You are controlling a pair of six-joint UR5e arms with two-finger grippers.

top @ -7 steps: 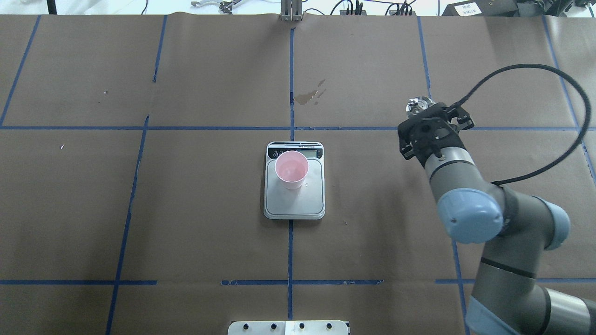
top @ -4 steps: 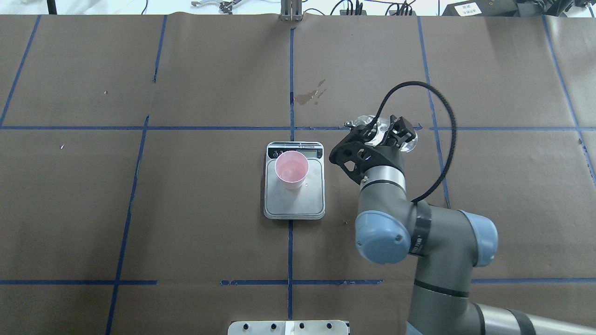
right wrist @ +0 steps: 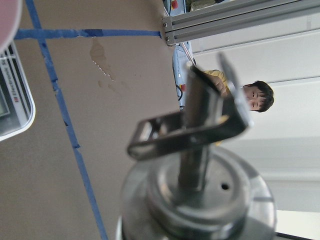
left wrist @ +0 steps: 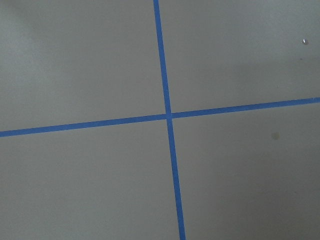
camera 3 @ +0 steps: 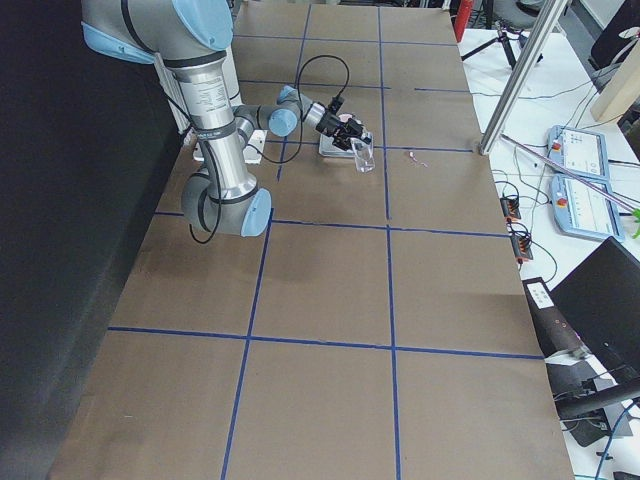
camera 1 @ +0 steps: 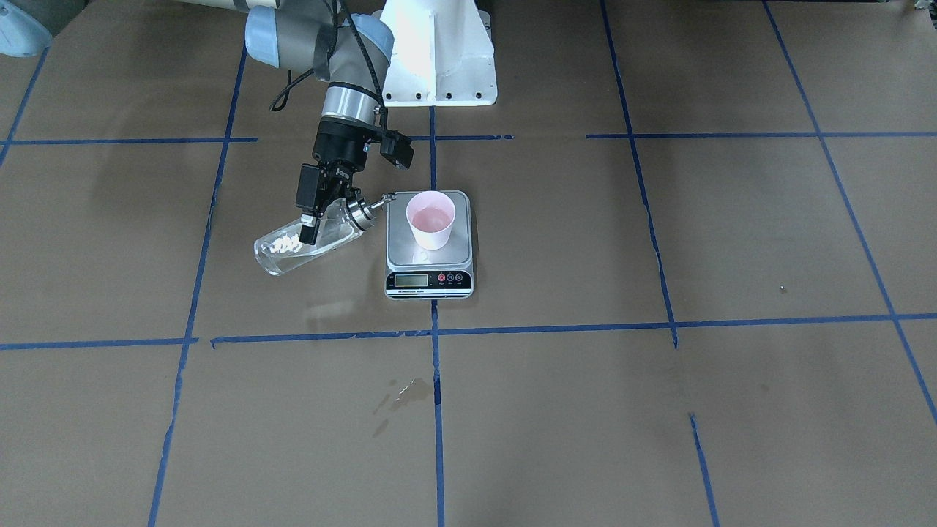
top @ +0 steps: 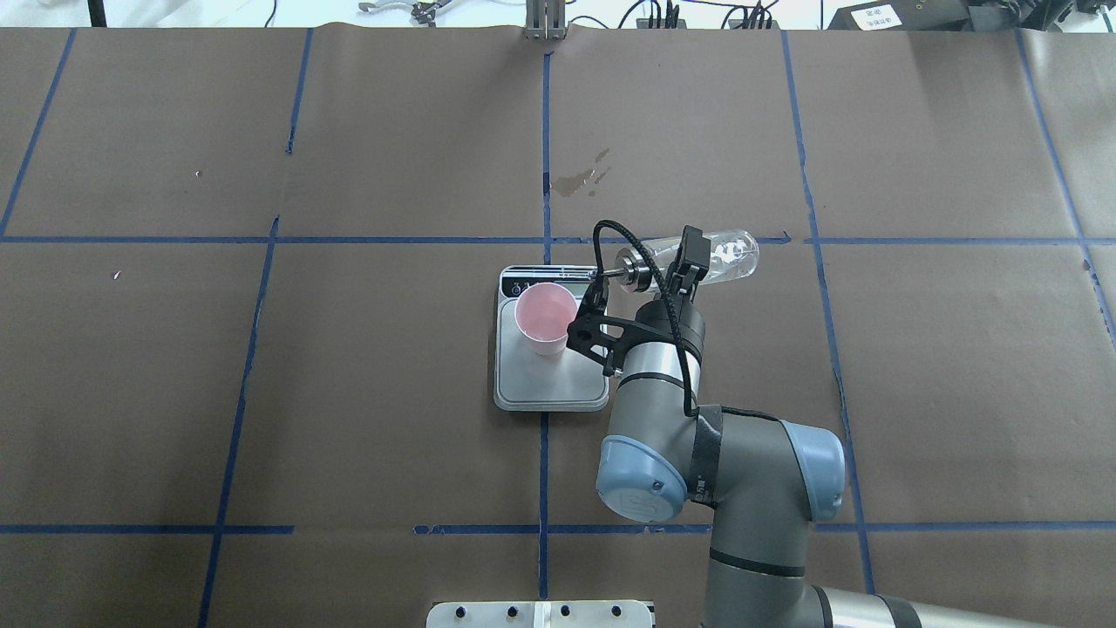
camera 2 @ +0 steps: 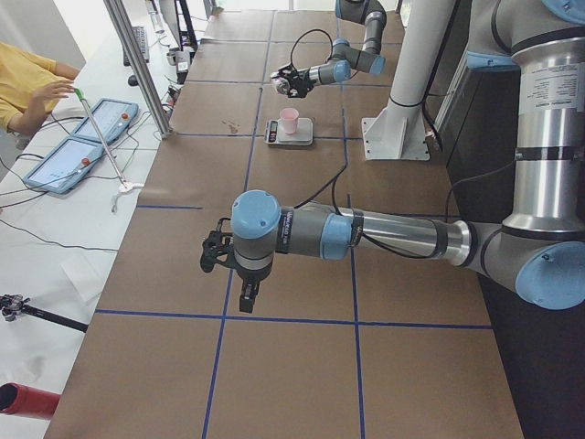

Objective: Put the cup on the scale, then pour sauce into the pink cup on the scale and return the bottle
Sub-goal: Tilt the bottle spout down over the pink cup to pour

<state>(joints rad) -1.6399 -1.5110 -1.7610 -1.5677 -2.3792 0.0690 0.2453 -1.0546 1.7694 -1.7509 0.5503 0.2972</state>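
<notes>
The pink cup [top: 546, 317] stands upright on the far part of the scale [top: 558, 379], also in the front-facing view, cup [camera 1: 432, 218] on scale [camera 1: 399, 247]. My right gripper [top: 684, 262] is shut on the clear glass bottle [top: 724, 255], holding it tilted nearly level beside the scale. Its silver spout [top: 610, 272] points at the cup and ends just short of the rim [camera 1: 381, 199]. The spout fills the right wrist view [right wrist: 200, 190]. My left gripper [camera 2: 224, 261] shows only in the left side view, far from the scale; I cannot tell its state.
A dried stain [top: 580, 179] marks the brown paper beyond the scale. Blue tape lines [top: 545, 471] cross the table. The white robot base [camera 1: 439, 51] stands in front of the scale. An operator [camera 2: 27, 87] and tablets [camera 2: 82, 137] are past the table's far edge.
My right arm has swung left from the table's right side to the scale with the bottle. The bottle has gone from near upright to nearly level, spout toward the cup.
</notes>
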